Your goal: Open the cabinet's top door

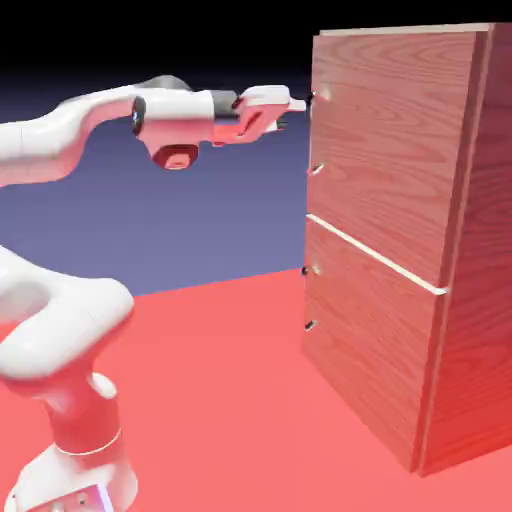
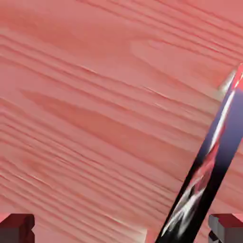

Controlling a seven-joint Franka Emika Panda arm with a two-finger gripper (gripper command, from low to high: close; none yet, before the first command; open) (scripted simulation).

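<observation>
The white two-fingered claw [image 1: 296, 105] is spread wide with nothing gripped, its small grey finger tips standing well apart at the hand view's bottom corners. Just beyond it is the task's thing, the tall upper door [image 1: 390, 150] of reddish wood grain, which looks closed, flush with the front of the big reddish-brown wooden cabinet [image 1: 485, 200]. The shiny metal bar handle [image 2: 201, 175] runs slantwise in the hand view, its lower end coming between the tips but nearer the right-hand one. Whether a tip touches it, I cannot tell.

The wide spread suits taking the bar from both sides, and the arm is probably held this high to bring the claw level with the handle. The slant suggests the claw may want a small shift or roll before it closes, or one tip could land on the bar.

Below the claw, past a pale seam [image 1: 375, 252], is the shorter lower wooden door [image 1: 370, 335] with its own small handle [image 1: 311, 324], not the one wanted. The white jointed arm [image 1: 70, 315] stands behind the claw on the bright red bench [image 1: 220, 400]. The chief obstacle is the door face close ahead: pushing too far would press the tips into the wood.
</observation>
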